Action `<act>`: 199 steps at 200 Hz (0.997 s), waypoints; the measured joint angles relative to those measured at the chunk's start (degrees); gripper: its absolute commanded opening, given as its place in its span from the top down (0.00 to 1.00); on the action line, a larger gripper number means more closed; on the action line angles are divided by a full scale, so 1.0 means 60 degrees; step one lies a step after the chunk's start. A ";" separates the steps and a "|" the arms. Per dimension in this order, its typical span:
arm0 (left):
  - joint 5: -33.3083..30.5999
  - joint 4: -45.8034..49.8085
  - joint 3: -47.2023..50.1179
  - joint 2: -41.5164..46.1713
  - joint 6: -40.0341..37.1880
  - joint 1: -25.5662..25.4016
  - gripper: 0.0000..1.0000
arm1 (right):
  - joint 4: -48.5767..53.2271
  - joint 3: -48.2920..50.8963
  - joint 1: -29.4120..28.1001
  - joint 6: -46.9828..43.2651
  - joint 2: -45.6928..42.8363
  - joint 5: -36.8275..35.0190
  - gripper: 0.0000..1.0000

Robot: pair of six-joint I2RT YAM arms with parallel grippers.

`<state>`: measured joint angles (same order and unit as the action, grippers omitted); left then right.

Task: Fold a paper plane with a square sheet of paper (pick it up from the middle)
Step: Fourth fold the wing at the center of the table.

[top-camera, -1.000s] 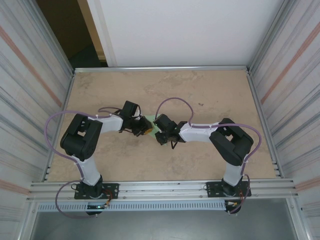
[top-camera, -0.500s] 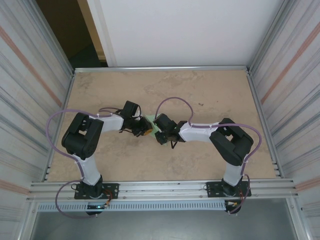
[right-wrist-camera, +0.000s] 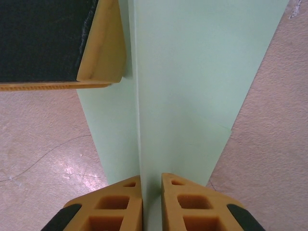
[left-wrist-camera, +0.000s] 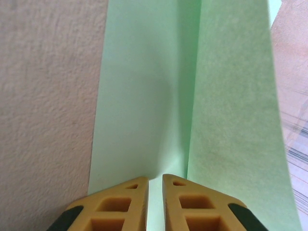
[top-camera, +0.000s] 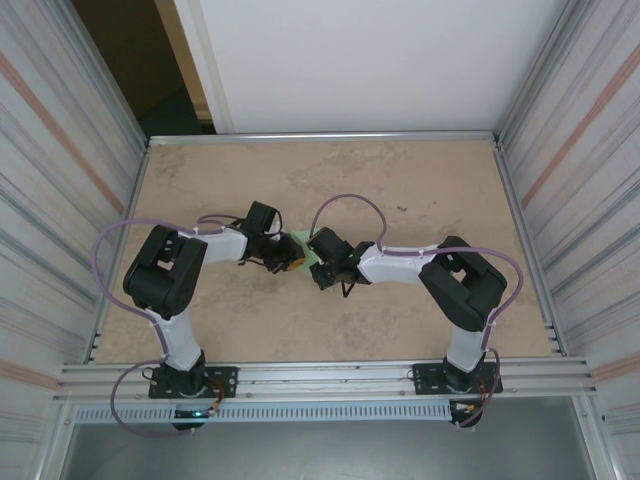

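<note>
Reached the creased paper [right-wrist-camera: 192,96] with the left gripper [left-wrist-camera: 155,179]. Reached its raised fold too with the right gripper [right-wrist-camera: 151,178].

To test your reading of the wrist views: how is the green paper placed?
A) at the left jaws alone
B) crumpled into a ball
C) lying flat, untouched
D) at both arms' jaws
D: the left gripper and the right gripper each have their jaws part open at the folded green paper.
</note>
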<state>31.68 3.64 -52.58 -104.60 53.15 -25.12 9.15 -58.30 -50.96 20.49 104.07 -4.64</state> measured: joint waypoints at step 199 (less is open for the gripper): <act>-0.0040 0.0215 -0.0113 0.0004 -0.0069 0.0000 0.83 | -0.0080 0.0004 0.0393 0.0448 0.0073 0.1100 0.81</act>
<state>31.44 4.93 -53.25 -104.57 52.73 -25.12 8.67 -58.28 -48.60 23.18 104.51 1.96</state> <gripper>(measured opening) 0.170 0.196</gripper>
